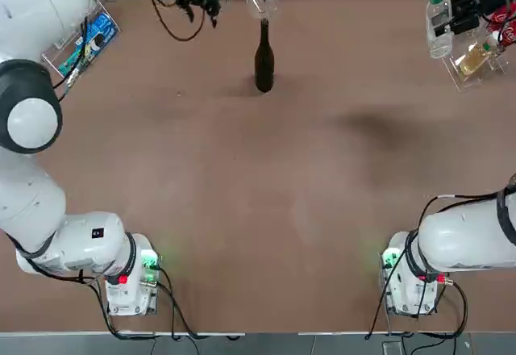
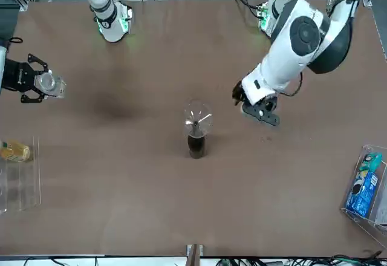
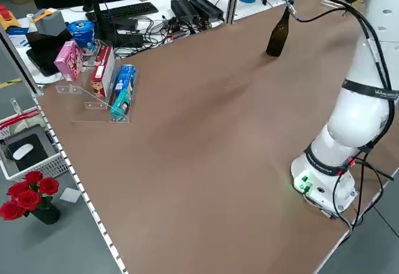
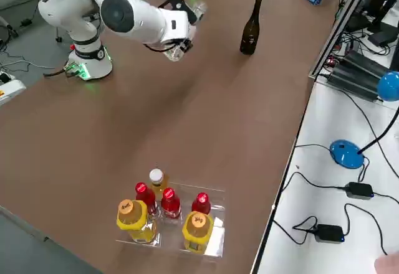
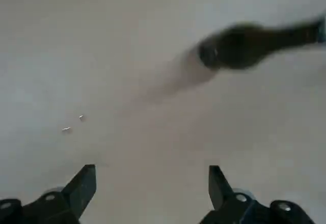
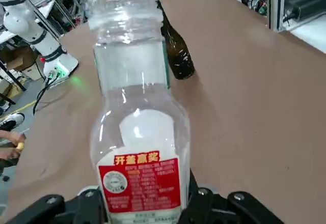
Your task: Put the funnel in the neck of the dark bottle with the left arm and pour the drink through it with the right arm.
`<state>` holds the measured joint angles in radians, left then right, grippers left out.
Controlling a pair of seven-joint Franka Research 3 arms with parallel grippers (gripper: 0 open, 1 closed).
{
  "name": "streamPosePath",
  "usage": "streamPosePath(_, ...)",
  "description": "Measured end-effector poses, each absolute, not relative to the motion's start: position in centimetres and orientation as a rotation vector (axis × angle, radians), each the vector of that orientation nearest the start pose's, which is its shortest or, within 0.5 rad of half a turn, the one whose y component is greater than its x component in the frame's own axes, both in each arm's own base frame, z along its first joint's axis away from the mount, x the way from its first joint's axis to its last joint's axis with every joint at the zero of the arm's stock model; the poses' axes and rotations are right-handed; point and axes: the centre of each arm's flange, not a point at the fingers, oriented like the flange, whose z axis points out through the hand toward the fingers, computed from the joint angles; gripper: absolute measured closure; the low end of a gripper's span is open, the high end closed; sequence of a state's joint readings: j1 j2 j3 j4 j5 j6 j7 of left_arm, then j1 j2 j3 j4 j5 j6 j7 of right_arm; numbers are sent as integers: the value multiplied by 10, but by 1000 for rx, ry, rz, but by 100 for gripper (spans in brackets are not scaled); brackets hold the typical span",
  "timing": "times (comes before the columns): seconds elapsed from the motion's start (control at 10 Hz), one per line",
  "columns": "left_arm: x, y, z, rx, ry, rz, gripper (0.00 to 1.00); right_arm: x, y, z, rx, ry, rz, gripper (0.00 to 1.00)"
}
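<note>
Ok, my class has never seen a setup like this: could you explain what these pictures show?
The machine is two white robot arms beside one brown table. The top view looks straight down; the front view faces the robot, so its left arm appears at the right. Two side views look diagonally down, and each wrist view looks at that arm's own fingers.

The dark bottle stands on the table, with the clear funnel in its neck. The left gripper is open and empty, off to the bottle's left. The right gripper, out over the robot's right side, holds a clear plastic bottle.

A clear tray at the right carries yellow and red bottles; another, at the left, carries packets.
</note>
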<state>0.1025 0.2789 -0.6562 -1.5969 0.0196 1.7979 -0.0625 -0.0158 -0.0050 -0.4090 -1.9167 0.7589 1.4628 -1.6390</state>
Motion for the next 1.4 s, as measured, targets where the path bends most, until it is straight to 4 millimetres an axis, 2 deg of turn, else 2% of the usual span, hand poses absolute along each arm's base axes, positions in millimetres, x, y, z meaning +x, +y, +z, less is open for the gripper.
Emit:
streamPosePath(0.2,554,-284,479,-3217,1053,207,1,495,-119,532,-2054,-1230,-487,47)
streamPosePath(0.4,568,-271,464,-3279,1349,146,2,491,-107,548,-2090,-1219,-462,47)
streamPosePath(0.6,582,-282,447,-3225,1799,-98,2,492,-101,552,-2129,-1204,-419,47)
streamPosePath(0.7,585,-291,437,-3173,1999,-217,2,492,-94,561,-2158,-1190,-395,47)
streamPosePath(0.9,590,-307,423,-3037,2294,-458,1,487,-75,585,-2236,-1153,-342,47)
streamPosePath(1.2,596,-335,388,-2783,2614,-885,1,476,-52,609,-2311,-1109,-299,47)
streamPosePath(1.4,597,-346,363,-2762,2666,-1032,0,474,-44,613,-2332,-1081,-282,47)
